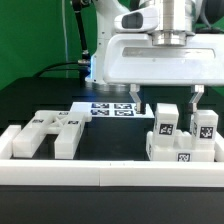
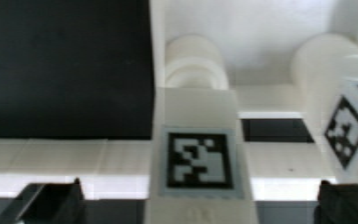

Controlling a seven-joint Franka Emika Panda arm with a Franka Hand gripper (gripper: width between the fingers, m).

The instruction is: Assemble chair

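Exterior view, gripper spread over chair

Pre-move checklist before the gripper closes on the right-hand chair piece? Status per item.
1. Gripper open and empty: ok, fingers spread, nothing held.
2. Lined up with the tagged post: ok, the wrist view shows it between the fingertips.
3. Fingers low enough to grip the post: cannot tell from either view.
4. Second post clear of the nearer finger: cannot tell, they look close.
5. Left chair part out of the way: ok, it lies apart at the exterior view's left.
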